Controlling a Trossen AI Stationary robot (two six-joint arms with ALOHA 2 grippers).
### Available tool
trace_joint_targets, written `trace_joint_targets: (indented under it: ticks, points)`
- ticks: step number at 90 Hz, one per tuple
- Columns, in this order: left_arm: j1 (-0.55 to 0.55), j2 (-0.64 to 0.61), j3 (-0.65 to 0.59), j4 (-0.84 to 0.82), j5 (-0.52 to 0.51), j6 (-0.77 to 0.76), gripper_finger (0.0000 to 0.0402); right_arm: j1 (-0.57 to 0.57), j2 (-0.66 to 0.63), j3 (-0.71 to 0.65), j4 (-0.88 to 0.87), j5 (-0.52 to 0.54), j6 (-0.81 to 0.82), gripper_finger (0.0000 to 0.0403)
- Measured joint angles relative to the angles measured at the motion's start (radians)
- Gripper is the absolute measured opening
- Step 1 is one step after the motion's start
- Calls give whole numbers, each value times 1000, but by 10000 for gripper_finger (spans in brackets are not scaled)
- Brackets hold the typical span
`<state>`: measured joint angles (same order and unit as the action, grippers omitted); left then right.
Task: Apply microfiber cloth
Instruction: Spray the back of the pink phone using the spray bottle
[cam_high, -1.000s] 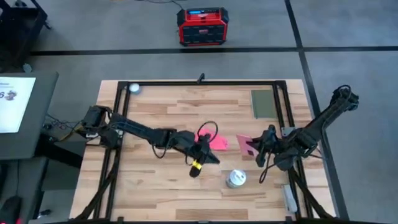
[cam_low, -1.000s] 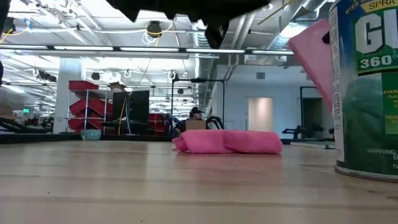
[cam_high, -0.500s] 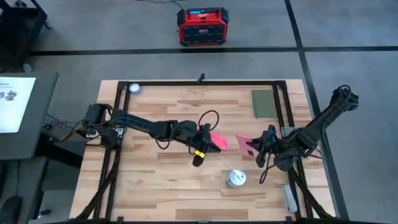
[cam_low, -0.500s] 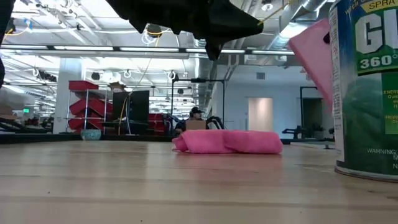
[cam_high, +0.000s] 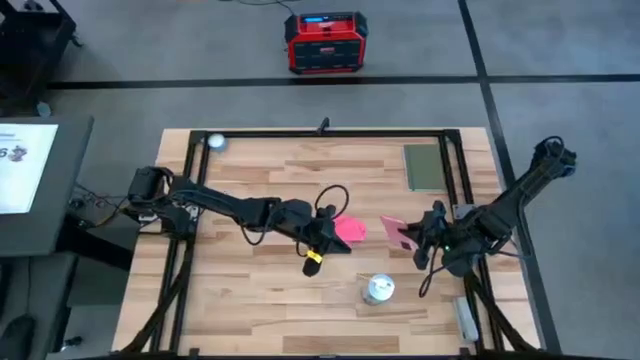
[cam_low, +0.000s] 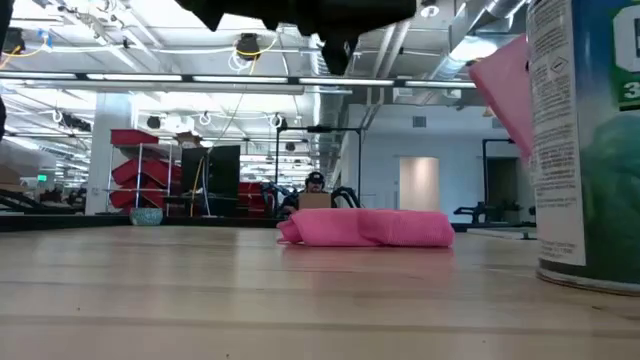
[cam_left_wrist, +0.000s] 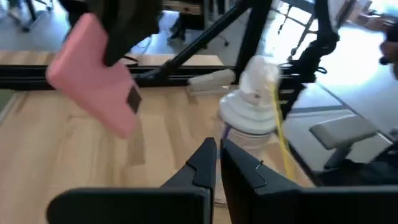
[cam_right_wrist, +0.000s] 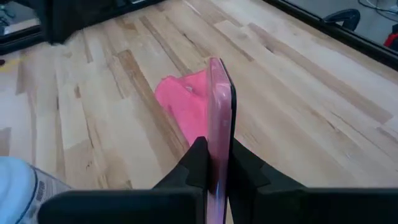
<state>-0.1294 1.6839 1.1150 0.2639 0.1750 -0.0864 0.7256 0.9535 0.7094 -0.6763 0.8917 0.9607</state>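
Observation:
The microfiber cloth is a bunched reddish-pink heap resting on the wood table near its middle, also seen in the low view and beyond the phone. My left gripper hovers shut and empty just near-left of the cloth. Right of the cloth, my right gripper is shut on the pale-pink phone, which shows edge-on in its wrist view. My right gripper pinches the phone between its two fingers, one on the black face and one on the pink back, at the end nearest the wrist. The fingers come about level from the table's right side. The phone stands on edge, tilted, lifted clear of the table.
A spray can stands upright toward the near edge, between the grippers, and fills the low view's right side. An olive-green pad lies at the far right. A black frame borders the table.
My left gripper swung toward the far edge beside the cloth, then back toward the near edge, staying shut. In the low view the spray can now shows a different part of its label. The cloth lies as before, and the phone stays held.

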Motion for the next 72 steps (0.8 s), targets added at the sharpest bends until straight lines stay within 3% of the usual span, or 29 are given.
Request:
trace_joint_targets:
  ticks: [48, 72]
  points:
    - [-158, -70, 1, -6, -28, 11, 0, -1, 0, 0, -4, 1, 2, 14]
    - [-161, 17, 0, 17, -68, -45, 0, -1, 0, 0, -5, 1, 2, 14]
